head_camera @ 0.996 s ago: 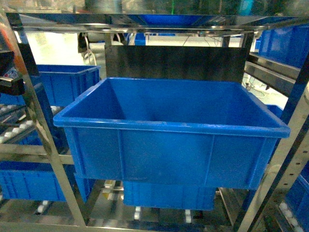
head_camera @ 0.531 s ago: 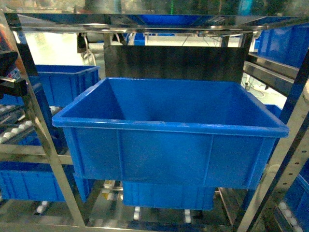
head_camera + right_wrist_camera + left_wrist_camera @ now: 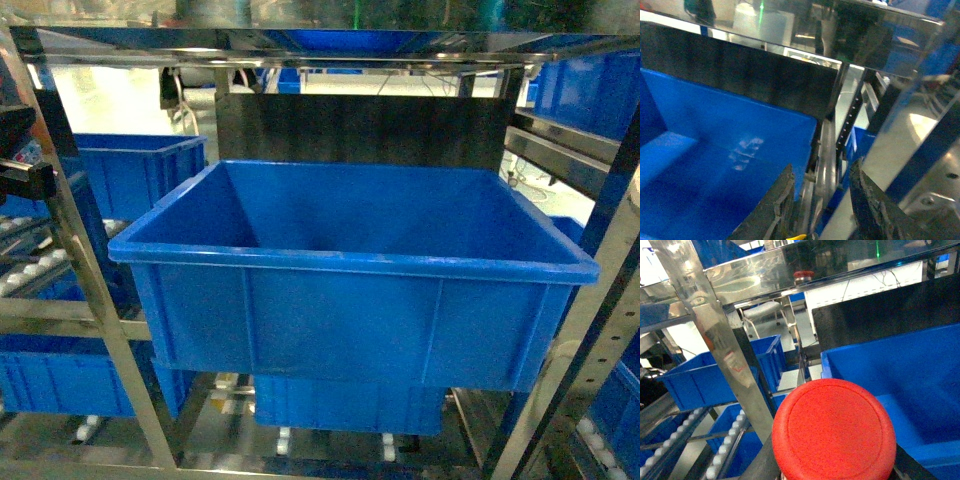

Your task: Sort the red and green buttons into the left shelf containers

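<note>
Right under the left wrist camera sits the round red mushroom-capped push-button (image 3: 834, 432), filling the lower frame — carried, it seems, in the left claw, whose fingers are hidden beneath the cap, so its grip I cannot tell for certain. Just beyond lies the large glossy blue plastic bin (image 3: 350, 265) on the steel shelf rack (image 3: 95, 290). The carry step looks underway; next comes moving over the bin's rim and releasing. The right claw (image 3: 821, 200) hangs, seemingly holding something yellow, beside the bin's right wall.
</note>
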Controlling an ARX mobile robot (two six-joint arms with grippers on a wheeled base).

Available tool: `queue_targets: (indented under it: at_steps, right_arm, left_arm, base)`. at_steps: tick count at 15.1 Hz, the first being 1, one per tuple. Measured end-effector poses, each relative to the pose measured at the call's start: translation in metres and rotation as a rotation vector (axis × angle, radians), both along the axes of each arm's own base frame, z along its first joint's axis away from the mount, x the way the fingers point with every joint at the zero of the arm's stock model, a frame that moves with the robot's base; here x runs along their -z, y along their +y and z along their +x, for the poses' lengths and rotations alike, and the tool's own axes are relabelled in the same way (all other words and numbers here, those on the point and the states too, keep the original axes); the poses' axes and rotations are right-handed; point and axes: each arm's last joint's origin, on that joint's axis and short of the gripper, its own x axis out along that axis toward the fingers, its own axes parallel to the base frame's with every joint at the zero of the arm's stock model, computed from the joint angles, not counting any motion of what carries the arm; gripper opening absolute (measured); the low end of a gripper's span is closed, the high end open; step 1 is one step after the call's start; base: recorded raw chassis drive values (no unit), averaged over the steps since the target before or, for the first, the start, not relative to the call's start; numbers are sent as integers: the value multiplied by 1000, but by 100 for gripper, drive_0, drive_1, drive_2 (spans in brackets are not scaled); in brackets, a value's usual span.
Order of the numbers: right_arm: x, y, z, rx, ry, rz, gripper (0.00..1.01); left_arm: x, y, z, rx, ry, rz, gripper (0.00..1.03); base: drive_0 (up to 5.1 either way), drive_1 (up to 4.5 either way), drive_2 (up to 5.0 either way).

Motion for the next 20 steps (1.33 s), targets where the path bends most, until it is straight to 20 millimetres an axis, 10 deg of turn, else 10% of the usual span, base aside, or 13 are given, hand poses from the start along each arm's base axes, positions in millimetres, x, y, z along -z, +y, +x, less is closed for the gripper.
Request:
queue_targets:
  at_steps: [10, 20]
  right_arm:
    - [25, 68, 49, -110, 47, 34, 30]
    - [70, 77, 89, -33, 83, -58, 30]
  left_arm:
    - [0, 0, 0, 0, 0, 0, 24]
    - [0, 0, 0, 0, 0, 0, 24]
  base:
    - [0, 0, 0]
    - [0, 0, 0]
